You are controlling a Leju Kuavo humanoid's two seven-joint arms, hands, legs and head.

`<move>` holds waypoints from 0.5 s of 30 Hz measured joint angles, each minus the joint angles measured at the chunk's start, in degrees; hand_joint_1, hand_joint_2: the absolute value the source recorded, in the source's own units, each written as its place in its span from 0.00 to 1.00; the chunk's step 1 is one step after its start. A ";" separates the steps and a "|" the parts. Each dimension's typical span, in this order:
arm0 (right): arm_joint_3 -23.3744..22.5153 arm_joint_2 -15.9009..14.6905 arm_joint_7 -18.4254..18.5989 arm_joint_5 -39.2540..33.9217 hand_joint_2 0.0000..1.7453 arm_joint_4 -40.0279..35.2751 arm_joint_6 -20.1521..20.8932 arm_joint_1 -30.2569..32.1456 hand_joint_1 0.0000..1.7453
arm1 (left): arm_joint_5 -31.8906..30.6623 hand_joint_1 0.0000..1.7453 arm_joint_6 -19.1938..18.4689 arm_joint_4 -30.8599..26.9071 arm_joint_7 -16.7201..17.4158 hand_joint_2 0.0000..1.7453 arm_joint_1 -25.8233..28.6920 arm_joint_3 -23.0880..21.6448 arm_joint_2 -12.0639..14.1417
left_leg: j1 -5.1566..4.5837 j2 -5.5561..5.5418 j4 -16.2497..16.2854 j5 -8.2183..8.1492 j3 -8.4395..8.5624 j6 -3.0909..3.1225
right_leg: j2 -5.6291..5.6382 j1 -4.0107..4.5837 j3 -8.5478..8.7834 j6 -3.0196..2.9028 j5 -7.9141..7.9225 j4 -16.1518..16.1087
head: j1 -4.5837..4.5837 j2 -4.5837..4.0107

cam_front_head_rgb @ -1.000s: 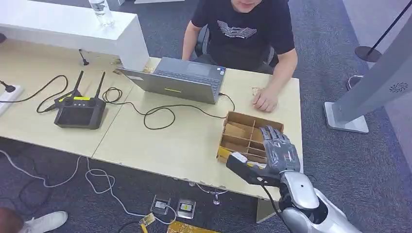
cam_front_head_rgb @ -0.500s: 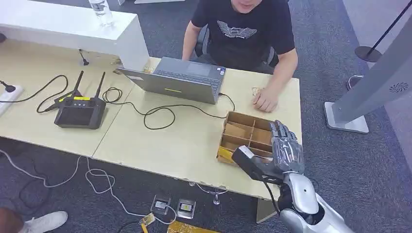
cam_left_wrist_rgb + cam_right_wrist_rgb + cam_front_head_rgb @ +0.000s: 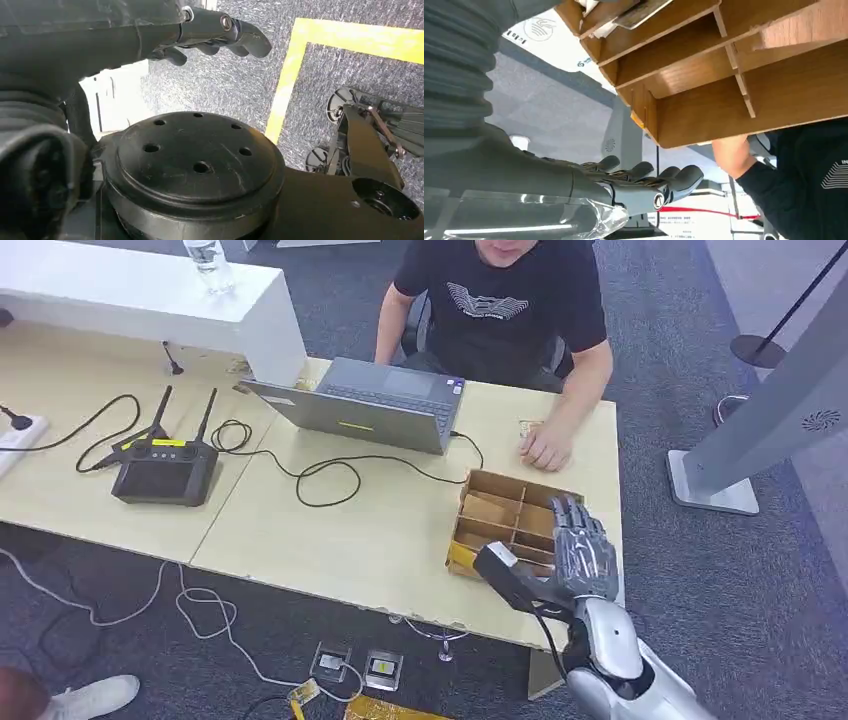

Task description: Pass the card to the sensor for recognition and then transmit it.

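No legible text in any view. Person's black T-shirt [image 3: 497,300] carries a white winged emblem with a line of lettering, too small to read. White sheet [image 3: 555,44] bears a round logo and small print, unreadable.

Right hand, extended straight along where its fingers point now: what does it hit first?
Probably the brown divided cardboard box. The right hand is open above the box's near right corner, with the fingers aimed across it toward the person's hand on the light wooden table. Height is unclear, so it may pass over the box.
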 joint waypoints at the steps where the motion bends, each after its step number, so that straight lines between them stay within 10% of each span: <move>1: 0.07 0.13 0.00 0.00 1.00 0.17 0.00 0.00 0.00 | 0.00 0.00 0.00 0.00 0.00 0.00 0.00 0.00 0.00 | 0.00 0.00 0.00 0.00 0.00 0.00 | 0.00 0.00 0.00 0.00 0.00 0.00 | 0.00 0.00; 15: 0.35 1.40 0.00 -0.13 1.00 2.75 -0.07 -0.06 0.00 | 0.00 0.00 0.02 0.00 0.00 0.00 0.00 0.00 0.04 | 0.00 0.00 0.00 0.00 -0.01 0.00 | -0.01 0.00 0.00 0.00 0.00 0.00 | 0.00 0.00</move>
